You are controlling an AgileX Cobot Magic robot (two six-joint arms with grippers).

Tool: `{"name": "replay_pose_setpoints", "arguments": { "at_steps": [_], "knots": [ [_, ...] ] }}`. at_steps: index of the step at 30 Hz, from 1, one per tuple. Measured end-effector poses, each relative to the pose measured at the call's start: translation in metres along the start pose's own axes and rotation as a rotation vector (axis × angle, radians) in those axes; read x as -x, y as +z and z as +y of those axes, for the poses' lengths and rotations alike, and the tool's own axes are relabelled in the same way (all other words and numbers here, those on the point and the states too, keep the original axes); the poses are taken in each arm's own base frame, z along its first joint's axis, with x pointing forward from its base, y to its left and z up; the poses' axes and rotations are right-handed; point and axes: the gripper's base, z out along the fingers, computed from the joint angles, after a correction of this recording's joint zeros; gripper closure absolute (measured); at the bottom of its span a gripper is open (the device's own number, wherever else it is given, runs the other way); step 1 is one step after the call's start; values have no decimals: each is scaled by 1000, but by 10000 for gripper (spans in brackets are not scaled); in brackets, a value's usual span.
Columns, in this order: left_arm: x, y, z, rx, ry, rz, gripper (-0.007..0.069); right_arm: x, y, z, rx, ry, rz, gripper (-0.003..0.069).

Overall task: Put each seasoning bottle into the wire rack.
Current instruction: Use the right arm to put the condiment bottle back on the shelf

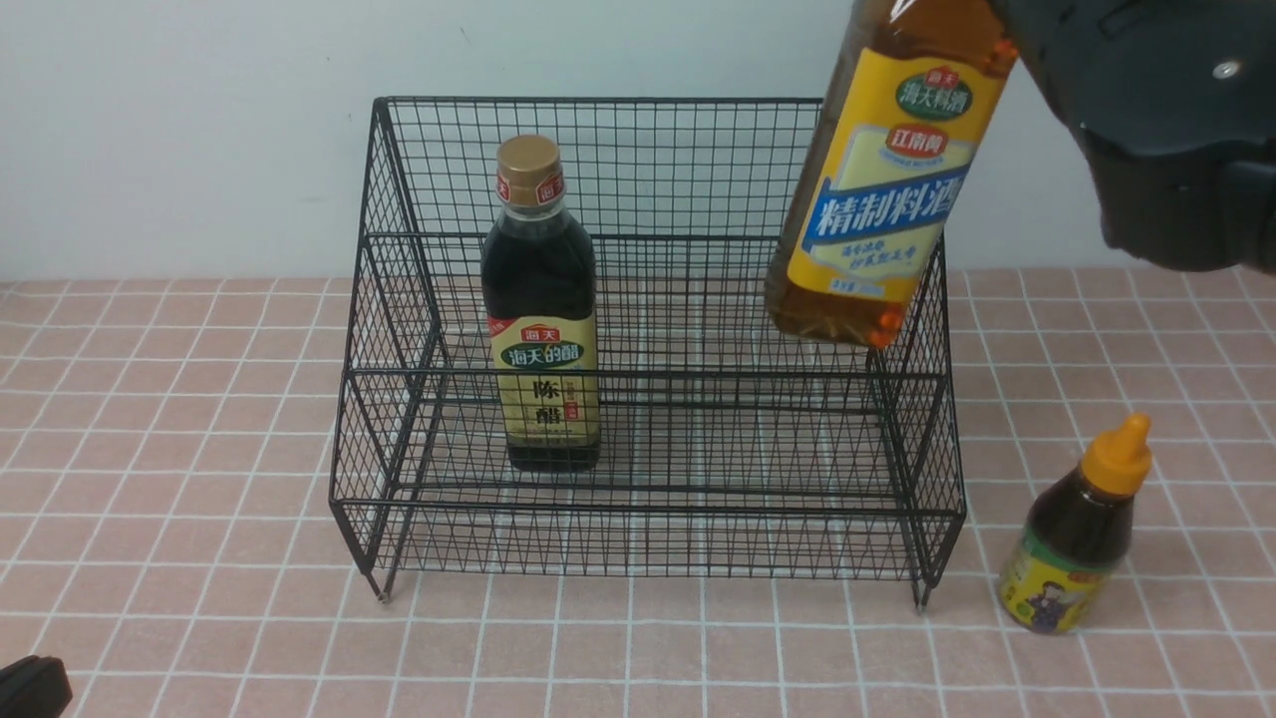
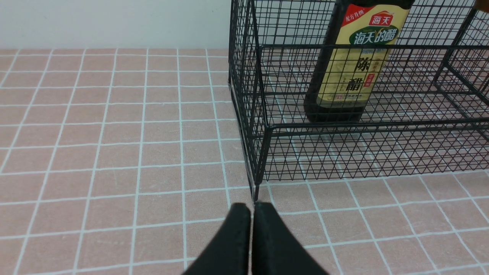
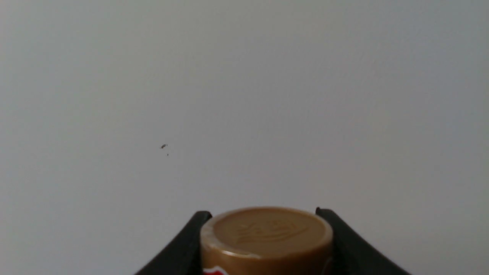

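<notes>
The black wire rack [image 1: 698, 514] stands mid-table. Upright on its lower tier, left of centre, is the dark vinegar bottle [image 1: 541, 309] with a gold cap, also seen through the mesh in the left wrist view [image 2: 351, 65]. The amber bottle [image 1: 877, 189] with the yellow-blue label hangs tilted in the air over the rack's right side. My right gripper [image 3: 263, 212] is shut on its brown cap [image 3: 267, 236]. The small dark bottle [image 1: 1082, 529] with an orange nozzle stands on the table right of the rack. My left gripper [image 2: 251, 208] is shut and empty, raised well away from the rack's front left leg.
Pink tiles cover the table [image 1: 179, 479], with a pale wall behind. The rack's front left leg [image 2: 256, 191] is well beyond and below my left fingertips. My right arm's black body [image 1: 1166, 130] fills the upper right of the front view.
</notes>
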Motion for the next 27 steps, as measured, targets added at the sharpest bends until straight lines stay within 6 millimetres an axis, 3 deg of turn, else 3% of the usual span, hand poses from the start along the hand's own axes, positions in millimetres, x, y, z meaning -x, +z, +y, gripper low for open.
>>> {"name": "replay_pose_setpoints", "arguments": {
  "at_steps": [6,13,27],
  "knots": [
    [0,0,0,0,0,0,631,-5,0,3,-6,-35,-2,346],
    [0,0,0,0,0,0,631,-31,2,19,16,-79,28,346],
    [0,0,0,0,0,0,631,-54,-9,43,63,-165,104,346]
  ]
}}
